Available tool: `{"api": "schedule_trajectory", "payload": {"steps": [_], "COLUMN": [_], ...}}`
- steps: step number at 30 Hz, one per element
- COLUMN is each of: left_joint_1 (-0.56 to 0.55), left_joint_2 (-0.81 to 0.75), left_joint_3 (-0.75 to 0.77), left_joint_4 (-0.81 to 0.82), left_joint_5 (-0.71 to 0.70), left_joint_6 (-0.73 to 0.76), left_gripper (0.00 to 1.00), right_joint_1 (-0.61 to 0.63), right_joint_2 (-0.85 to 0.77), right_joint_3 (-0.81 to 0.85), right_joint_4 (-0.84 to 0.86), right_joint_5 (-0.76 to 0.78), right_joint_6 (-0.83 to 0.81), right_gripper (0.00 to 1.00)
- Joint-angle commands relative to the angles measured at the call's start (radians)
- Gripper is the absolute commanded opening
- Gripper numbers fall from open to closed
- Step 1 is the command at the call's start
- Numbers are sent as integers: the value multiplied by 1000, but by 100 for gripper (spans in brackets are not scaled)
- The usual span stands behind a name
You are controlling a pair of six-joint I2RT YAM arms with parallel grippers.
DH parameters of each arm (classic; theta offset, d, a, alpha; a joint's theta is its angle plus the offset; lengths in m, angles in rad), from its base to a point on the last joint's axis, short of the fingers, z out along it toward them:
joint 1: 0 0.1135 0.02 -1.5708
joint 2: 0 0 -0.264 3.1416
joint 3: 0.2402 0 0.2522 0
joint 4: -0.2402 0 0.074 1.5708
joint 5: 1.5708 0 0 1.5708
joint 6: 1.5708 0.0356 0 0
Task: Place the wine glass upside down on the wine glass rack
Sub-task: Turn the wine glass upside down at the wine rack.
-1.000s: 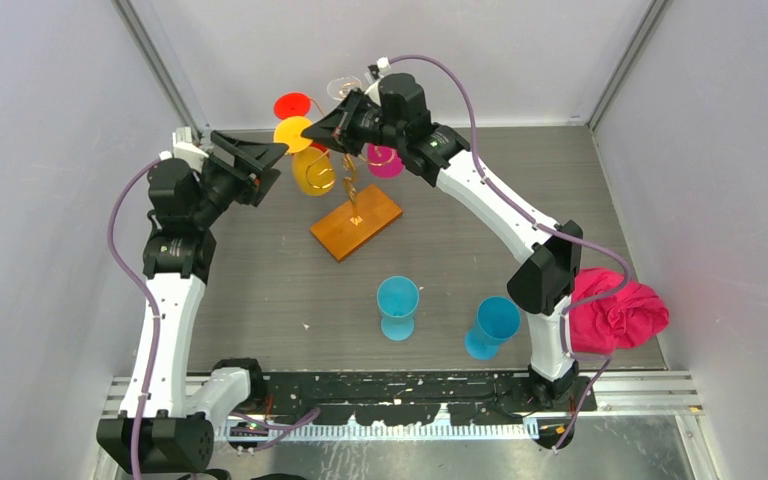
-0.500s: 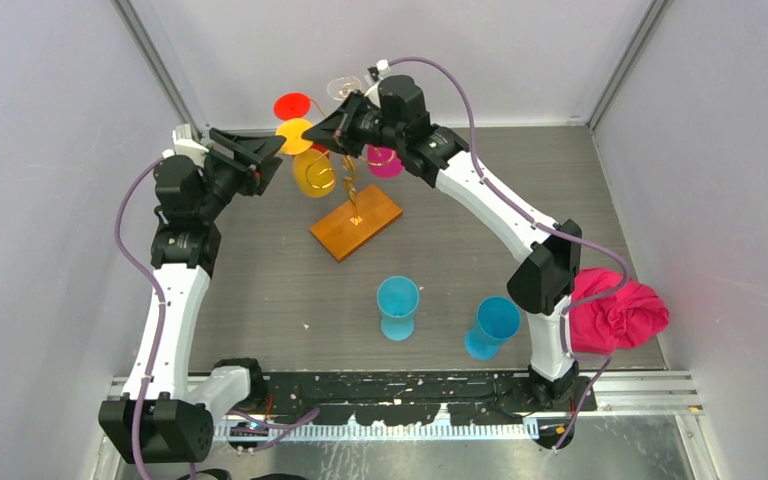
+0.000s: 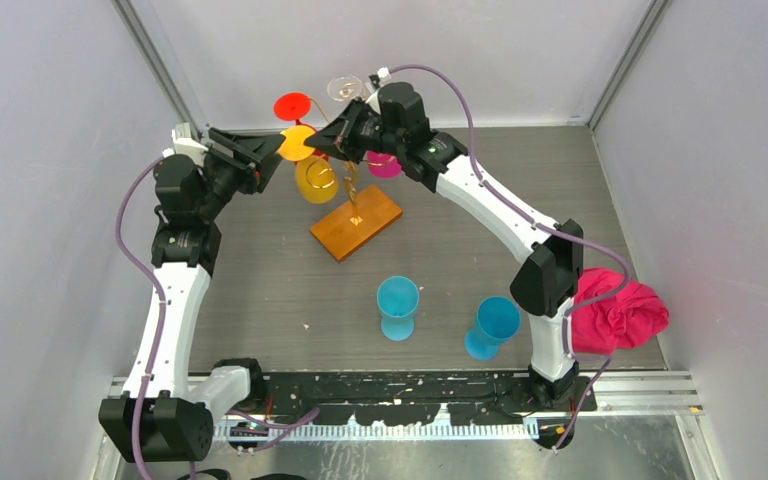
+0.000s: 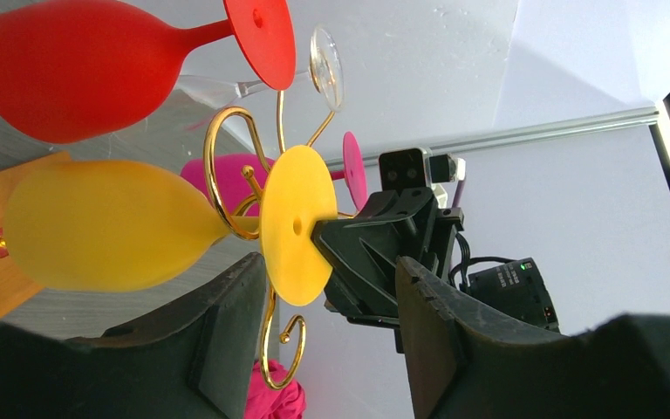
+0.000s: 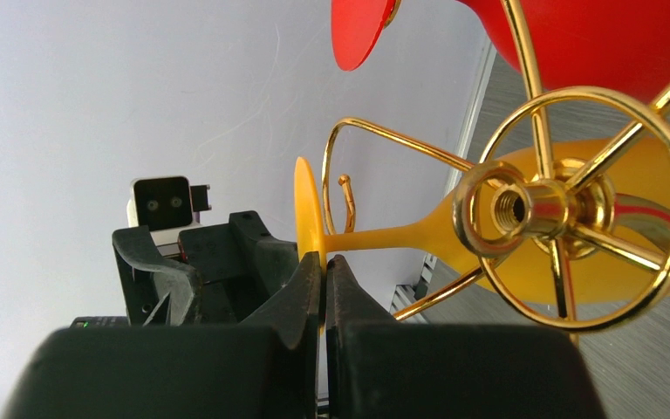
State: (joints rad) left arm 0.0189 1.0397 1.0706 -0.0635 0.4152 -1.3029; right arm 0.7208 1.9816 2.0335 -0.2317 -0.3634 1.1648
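Observation:
The yellow wine glass [image 3: 315, 178] hangs bowl-down on the gold wire wine glass rack [image 3: 350, 185], which stands on an orange-brown wooden base [image 3: 356, 221]. My right gripper [image 5: 323, 262] is shut on the edge of the glass's round yellow foot [image 5: 307, 209], coming in from the rack's right. Facing it from the left, my left gripper [image 4: 330, 266] is open. The foot [image 4: 295, 225] sits just past its fingertips, touching neither finger. The stem runs through a curled rack arm [image 5: 375, 140].
A red glass [image 4: 70, 70], a pink glass [image 3: 385, 162] and a clear glass [image 3: 343, 88] also hang on the rack. Two blue cups [image 3: 398, 305] [image 3: 492, 325] stand near the front, with a pink cloth [image 3: 620, 310] at the right. Walls close in at the back.
My left gripper has moved right toward the yellow foot and its jaws have narrowed. The right gripper stays shut on the foot and has barely shifted.

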Motion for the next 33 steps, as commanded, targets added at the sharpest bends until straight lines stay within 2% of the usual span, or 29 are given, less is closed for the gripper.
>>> {"api": "schedule_trajectory", "payload": {"steps": [1,10,14,17,20,23,29,33], "left_joint_1": [-5,-7,-10,-10,-10,-10,-10,-11], "left_joint_2": [-11,-14,-12,-8,-7,-4,-3,-7], "left_joint_3": [3,-8,-8,-14,-26,-28,-46,-62], "left_joint_4": [59,59,87,112,149,167,209,229], "left_joint_5": [6,5,3,10,14,21,27,15], "left_joint_6": [-3,-3,-7,-16,-30,-33,-52,-65], "left_gripper": [57,56,52,42,25,15,2,1], "right_joint_1": [24,30,36,37,38,37,39,39], "right_joint_2": [-86,-104,-113,-122,-126,-126,-126,-133], "right_joint_3": [-7,-26,-41,-51,-54,-54,-56,-66], "right_joint_4": [65,77,81,83,83,84,88,90], "right_joint_5": [-24,-26,-26,-25,-26,-28,-32,-28], "right_joint_6": [-2,3,3,1,1,0,3,-2], "right_gripper": [1,1,1,1,1,1,1,4]}}
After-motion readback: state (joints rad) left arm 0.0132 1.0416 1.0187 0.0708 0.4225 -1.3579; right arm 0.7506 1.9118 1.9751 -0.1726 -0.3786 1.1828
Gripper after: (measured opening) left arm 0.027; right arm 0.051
